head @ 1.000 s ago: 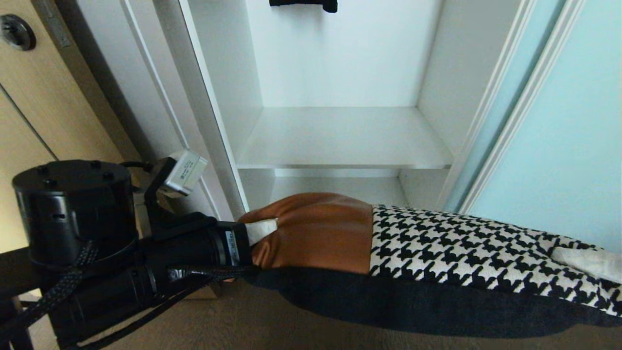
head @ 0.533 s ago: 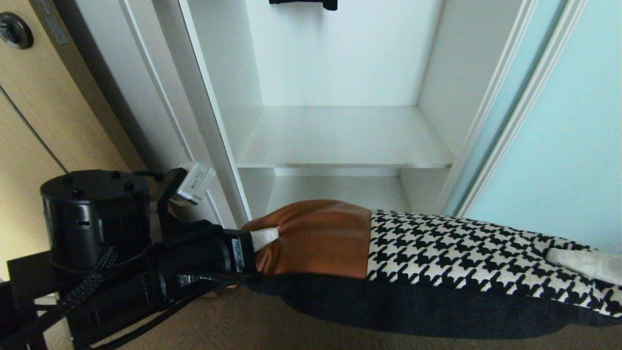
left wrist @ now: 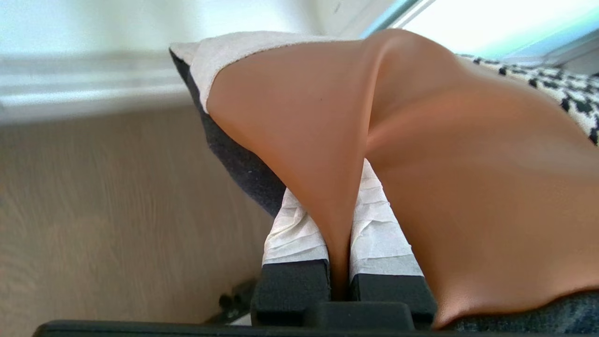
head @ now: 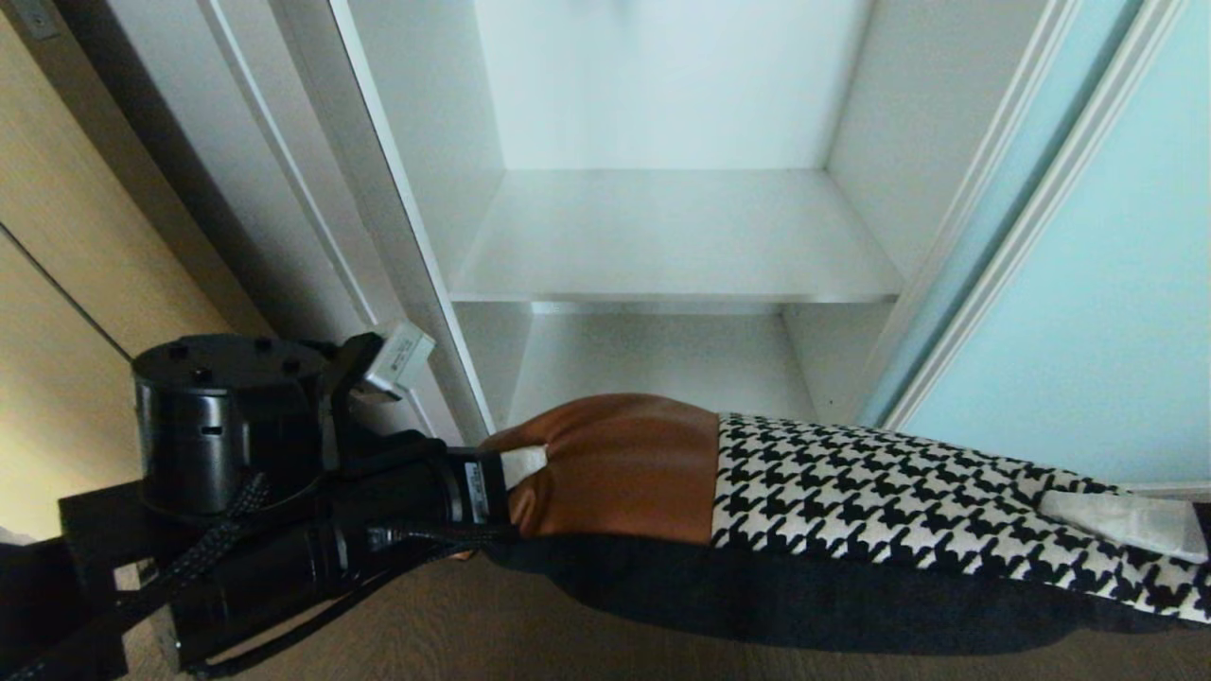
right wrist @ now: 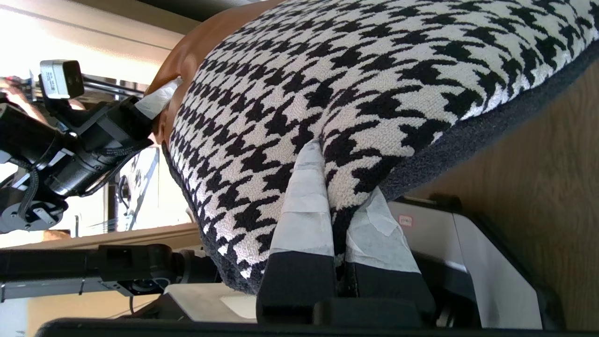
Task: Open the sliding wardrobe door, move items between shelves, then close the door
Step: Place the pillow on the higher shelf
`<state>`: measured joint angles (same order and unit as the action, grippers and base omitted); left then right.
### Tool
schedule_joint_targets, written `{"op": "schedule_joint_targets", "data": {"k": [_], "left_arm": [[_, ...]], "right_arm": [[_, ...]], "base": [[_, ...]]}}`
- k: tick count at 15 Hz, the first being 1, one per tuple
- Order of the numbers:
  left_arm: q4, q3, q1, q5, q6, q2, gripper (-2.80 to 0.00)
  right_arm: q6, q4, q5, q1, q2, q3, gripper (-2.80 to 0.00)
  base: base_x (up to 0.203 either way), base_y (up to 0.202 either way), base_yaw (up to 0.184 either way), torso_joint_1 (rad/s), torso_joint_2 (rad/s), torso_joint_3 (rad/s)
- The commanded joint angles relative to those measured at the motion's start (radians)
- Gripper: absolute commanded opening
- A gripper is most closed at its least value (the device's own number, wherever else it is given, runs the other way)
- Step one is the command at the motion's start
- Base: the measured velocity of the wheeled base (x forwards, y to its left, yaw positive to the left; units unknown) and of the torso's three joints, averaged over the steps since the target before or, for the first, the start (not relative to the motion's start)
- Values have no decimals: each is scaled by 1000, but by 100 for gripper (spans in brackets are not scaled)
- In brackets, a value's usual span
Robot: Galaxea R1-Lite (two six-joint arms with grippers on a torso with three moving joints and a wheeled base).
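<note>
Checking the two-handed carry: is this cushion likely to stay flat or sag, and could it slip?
Probably soft: the cushion bunches into a fold where the left gripper pinches its brown panel. It likely weighs little, since it spans to the right gripper with little sag. Slipping seems unlikely, as both grippers clamp fabric.

To my left I noted a light wooden door [head: 66, 312], seen at a slant, with a dark seam running across its face. Beside it stood a white jamb [head: 255, 161] with raised mouldings. Below lay a brown wood-grain floor [head: 454, 624], also visible in both wrist views [left wrist: 117, 210] [right wrist: 552, 154]. Bright window light filled one background.
</note>
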<state>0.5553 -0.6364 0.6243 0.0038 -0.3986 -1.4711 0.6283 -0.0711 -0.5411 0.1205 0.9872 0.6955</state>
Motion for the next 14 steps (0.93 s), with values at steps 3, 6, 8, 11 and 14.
{"op": "schedule_joint_targets", "data": {"k": [3, 6, 8, 11, 14], "left_arm": [[5, -8, -1, 1, -3, -49, -280], [3, -12, 0, 7, -3, -50, -280], [4, -13, -4, 8, -5, -67, -280], [5, -23, -5, 9, -2, -111, -280], [28, -50, -5, 35, -3, -163, -280]], "right_arm": [[2, 3, -5, -5, 59, -1, -280], [2, 36, -6, -30, 108, 7, -280], [2, 75, -8, -31, 148, 0, -280], [2, 128, -8, -32, 205, -9, -280], [1, 135, -8, -32, 226, 5, -280]], "base": [[0, 0, 0, 5, 4, -198], [0, 0, 0, 10, 3, -202], [0, 0, 0, 6, 3, -193], [0, 0, 0, 2, 2, -199], [0, 0, 0, 2, 2, -199]]}}
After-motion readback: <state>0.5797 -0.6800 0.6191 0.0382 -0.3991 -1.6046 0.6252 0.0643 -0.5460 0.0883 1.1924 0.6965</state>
